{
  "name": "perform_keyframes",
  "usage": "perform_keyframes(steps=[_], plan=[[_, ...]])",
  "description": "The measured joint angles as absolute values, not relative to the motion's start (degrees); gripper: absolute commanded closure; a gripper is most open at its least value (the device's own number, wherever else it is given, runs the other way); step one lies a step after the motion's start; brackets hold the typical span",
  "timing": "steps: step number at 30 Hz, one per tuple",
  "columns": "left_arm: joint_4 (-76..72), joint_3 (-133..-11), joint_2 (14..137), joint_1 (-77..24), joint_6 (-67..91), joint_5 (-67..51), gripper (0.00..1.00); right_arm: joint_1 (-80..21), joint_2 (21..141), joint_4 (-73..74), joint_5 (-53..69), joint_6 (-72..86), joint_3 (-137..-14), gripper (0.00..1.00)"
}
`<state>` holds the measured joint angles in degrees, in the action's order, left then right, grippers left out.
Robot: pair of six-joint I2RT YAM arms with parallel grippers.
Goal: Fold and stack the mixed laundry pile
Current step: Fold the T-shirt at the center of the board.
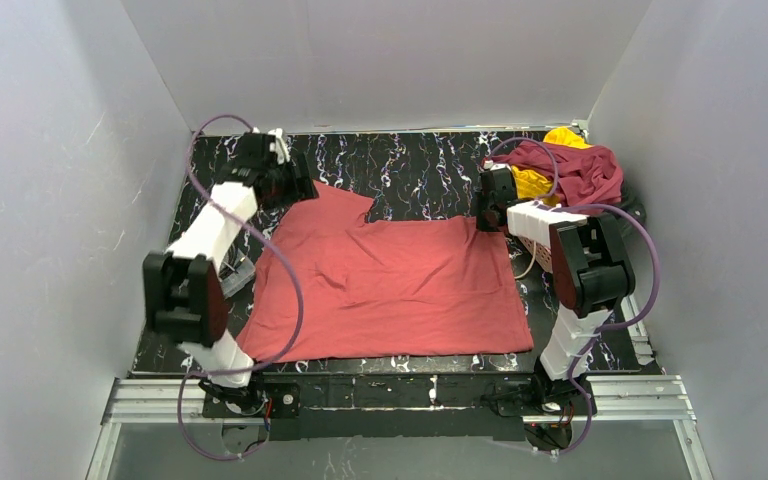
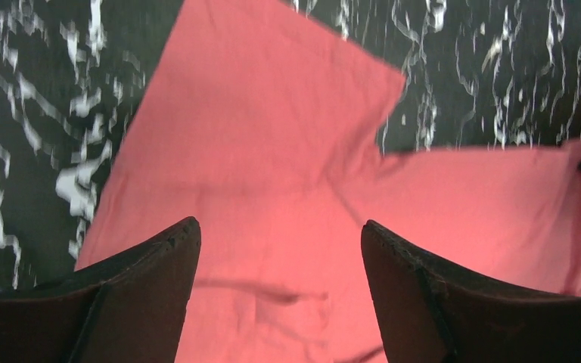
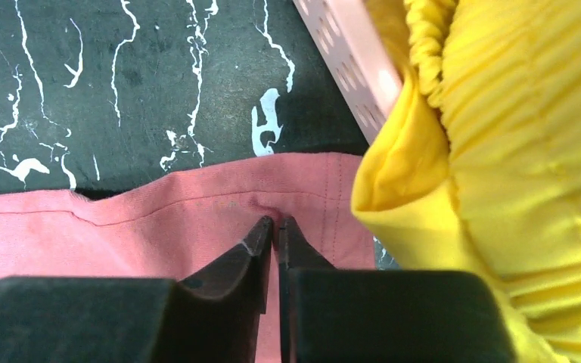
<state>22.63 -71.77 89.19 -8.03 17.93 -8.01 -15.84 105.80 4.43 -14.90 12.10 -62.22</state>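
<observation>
salmon-red garment (image 1: 390, 285): matt cloth | yellow garment (image 3: 522, 151): ribbed cloth | basket (image 3: 348, 53): perforated plastic | table (image 1: 410, 165): marbled, matt

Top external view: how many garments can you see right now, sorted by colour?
salmon-red garment, spread flat on the table: 1
dark maroon garment, heaped at the far right: 1
yellow garment, bunched under the maroon one: 1
Total: 3 garments clearly in view

Top camera overlooks the whole table (image 1: 410, 165); both wrist cameras hang close above the salmon-red garment (image 1: 400, 285).
</observation>
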Motion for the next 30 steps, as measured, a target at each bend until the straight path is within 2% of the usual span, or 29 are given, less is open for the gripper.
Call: perform_keyframes(steps=[3, 15, 23, 27, 30], plan=[[24.2, -82.7, 100.5, -7.9, 18.8, -7.3, 0.26, -15.8, 105.5, 3.3, -14.0, 12.0, -61.5, 0.99], [30.7, -112.0, 131.6, -6.9, 20.1, -5.9, 0.28, -15.7, 100.8, 2.9, -8.3, 12.5, -56.1, 0.99], [32.9, -122.7, 140.1, -6.9, 19.9, -2.4, 0.31, -15.7, 100.4, 3.2, -4.6, 12.8, -55.8, 0.99], [33.9, -128.3, 143.9, -7.4, 19.0, 0.3, 0.40, -15.6, 100.4, 3.2, -3.6, 13.0, -55.7, 0.99], [34.9, -130.0, 145.2, -8.0, 17.8, 2.4, 0.43, -15.6, 100.4, 3.1, -2.9, 13.2, -55.7, 0.99]])
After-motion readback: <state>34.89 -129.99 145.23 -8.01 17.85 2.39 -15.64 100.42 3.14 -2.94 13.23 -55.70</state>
